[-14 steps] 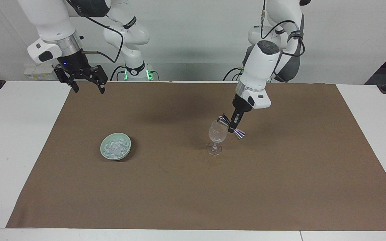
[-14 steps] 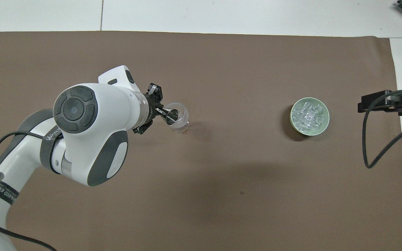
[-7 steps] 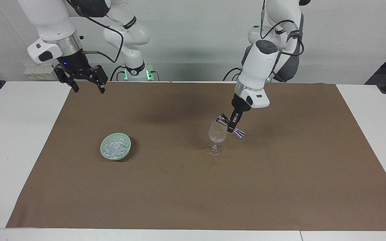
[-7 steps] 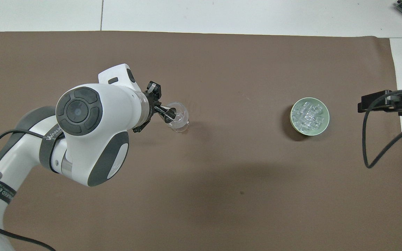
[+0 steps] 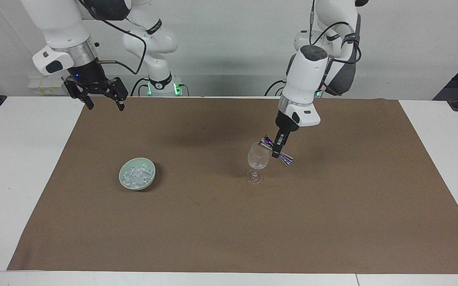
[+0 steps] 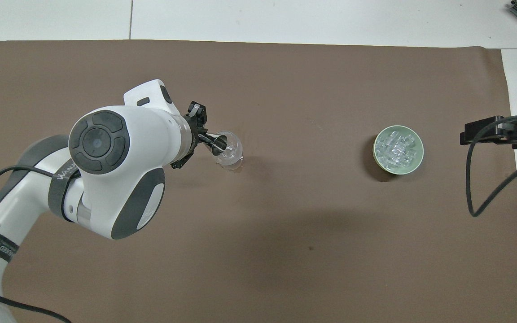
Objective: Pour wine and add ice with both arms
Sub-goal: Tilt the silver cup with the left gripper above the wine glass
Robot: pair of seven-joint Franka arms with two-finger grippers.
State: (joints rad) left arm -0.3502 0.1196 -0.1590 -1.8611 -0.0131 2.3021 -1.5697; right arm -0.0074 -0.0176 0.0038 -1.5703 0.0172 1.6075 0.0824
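In the facing view, the left claw (image 5: 278, 151) hangs just above the rim of the wine glass (image 5: 258, 159), which stands upright on the brown mat (image 5: 332, 206) of the table (image 5: 14, 167), and it is closed on a small shiny measuring cup (image 5: 277, 149) that is tilted over the bowl of the glass. The step in hand seems to be the pouring; to do it well, the cup's lower mouth should stay inside the rim, and the tilt should go slowly, so that nothing is spilled and the thin glass is not pushed. The right claw (image 5: 102, 104) waits in the air over the mat's edge at the right arm's end, its fingers spread wide and empty. The ice (image 5: 136, 176) lies in a green bowl (image 5: 147, 183) on the mat, well apart from both claws, toward the right arm's end. In the overhead view, the left claw (image 6: 207, 142) covers part of the wine glass (image 6: 230, 154); whether liquid is in it I cannot tell. The ice (image 6: 397, 149) fills the green bowl (image 6: 376, 154), beside the glass and about as far from the robots.
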